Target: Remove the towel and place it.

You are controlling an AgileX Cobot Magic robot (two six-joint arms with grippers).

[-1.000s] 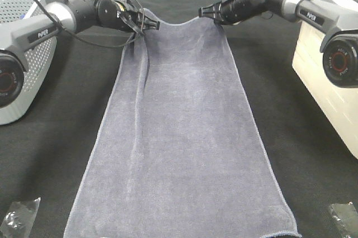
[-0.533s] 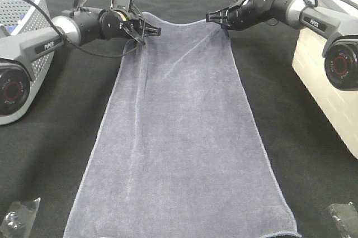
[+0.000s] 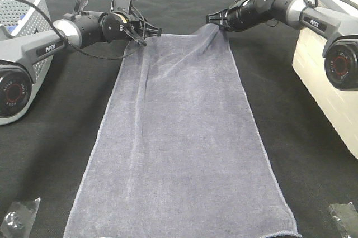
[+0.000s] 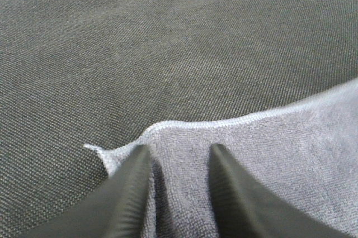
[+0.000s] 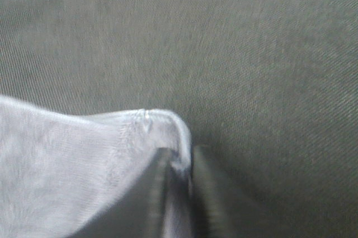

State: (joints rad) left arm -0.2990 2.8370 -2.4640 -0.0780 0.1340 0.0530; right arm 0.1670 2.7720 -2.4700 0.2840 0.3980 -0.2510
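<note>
The greyish-lavender towel (image 3: 179, 137) lies lengthwise on the black table cloth (image 3: 45, 154), from the front edge to the far middle. My left gripper (image 3: 152, 30) is at its far left corner with the fingers apart. In the left wrist view the towel (image 4: 268, 154) lies flat under the open left gripper (image 4: 179, 148). My right gripper (image 3: 211, 18) is opening at the far right corner and letting it go. In the right wrist view the towel corner (image 5: 67, 154) is loose in the opening right gripper (image 5: 179, 151).
A white perforated basket (image 3: 22, 20) stands at the far left. A cream box (image 3: 330, 81) stands at the right edge. Small clear plastic pieces lie at the front left (image 3: 19, 215) and front right (image 3: 344, 215) corners.
The left gripper has opened and the towel's far left corner has dropped onto the cloth. The right gripper is letting go of its corner and has barely moved.
</note>
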